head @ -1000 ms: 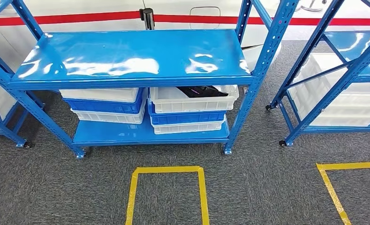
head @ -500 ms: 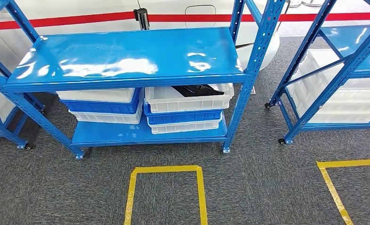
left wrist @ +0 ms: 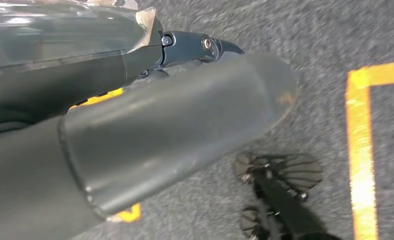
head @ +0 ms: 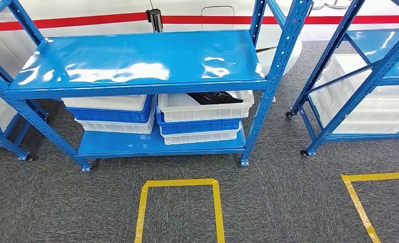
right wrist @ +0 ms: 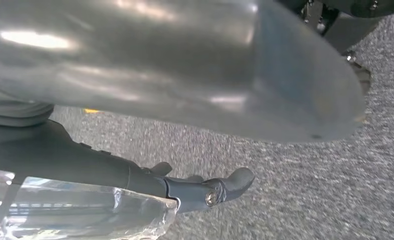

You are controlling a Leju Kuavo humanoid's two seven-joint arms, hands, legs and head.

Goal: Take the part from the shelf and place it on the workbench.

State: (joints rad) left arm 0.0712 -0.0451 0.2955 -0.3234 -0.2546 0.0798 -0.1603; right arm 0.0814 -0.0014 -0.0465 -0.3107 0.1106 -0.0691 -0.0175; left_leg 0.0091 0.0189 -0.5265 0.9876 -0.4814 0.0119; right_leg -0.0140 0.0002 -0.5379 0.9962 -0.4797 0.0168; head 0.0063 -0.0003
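A blue shelf [head: 136, 58] on small wheels fills the upper middle of the head view, its glossy top board bare and shining. Under that board, on the lower board, stand two stacks of shallow bins. The left stack has a white bin [head: 106, 103] on top, a blue bin [head: 111, 114] under it and another white one at the bottom; what lies inside them is hidden by the board above. The right stack, just beside it, is built the same way: a white top bin [head: 205, 109], a blue bin [head: 200, 126] and a white one below. In that right top bin lies the part [head: 210, 97], a dark, flat, glossy thing near the bin's back right, half under the edge of the upper board. A second blue shelf [head: 361, 76] at the right edge of the frame holds large white bins [head: 369, 109]. On the grey carpet [head: 278, 202] at lower centre is a yellow tape square [head: 179, 183], with another tape corner at lower right. The left hand [left wrist: 195, 47] hangs over the carpet with dark fingers stretched out and nothing in them; the right hand [right wrist: 209, 190] looks the same, fingers extended and holding nothing, though how widely either hand is spread I cannot tell.
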